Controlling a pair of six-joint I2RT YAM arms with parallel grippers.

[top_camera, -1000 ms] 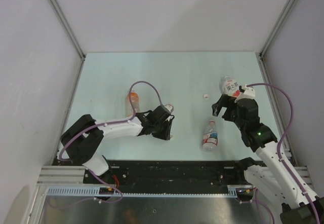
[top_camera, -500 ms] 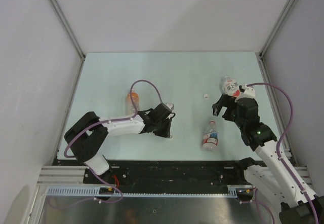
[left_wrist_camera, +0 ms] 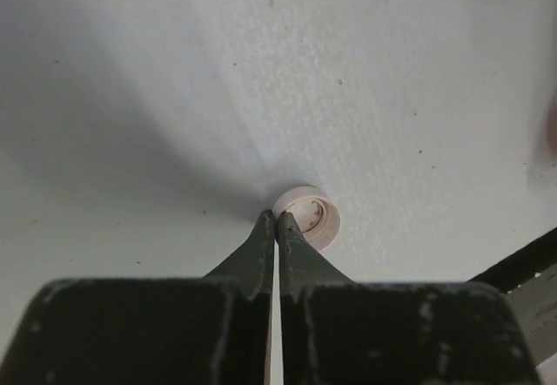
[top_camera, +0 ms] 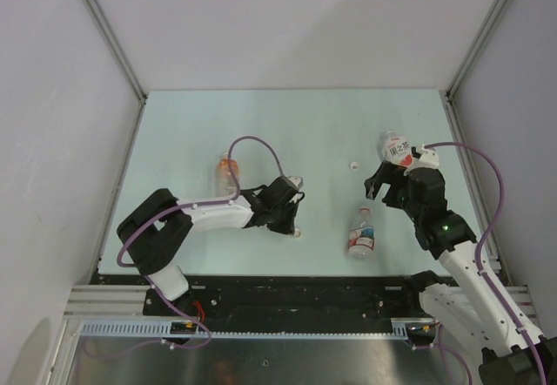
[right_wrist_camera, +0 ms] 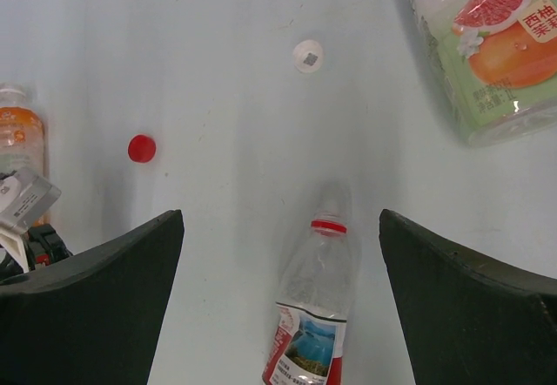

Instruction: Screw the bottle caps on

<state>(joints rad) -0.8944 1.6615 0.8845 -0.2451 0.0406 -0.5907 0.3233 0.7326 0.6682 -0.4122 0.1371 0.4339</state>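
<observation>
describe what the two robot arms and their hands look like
Both arms have white link shells with black joints. The left arm and right arm each carry a looping purple cable. A small green light glows on the right arm. The left hand has slim black fingers tapering to points; the right hand shows broad matte black wedge-shaped fingers.
</observation>
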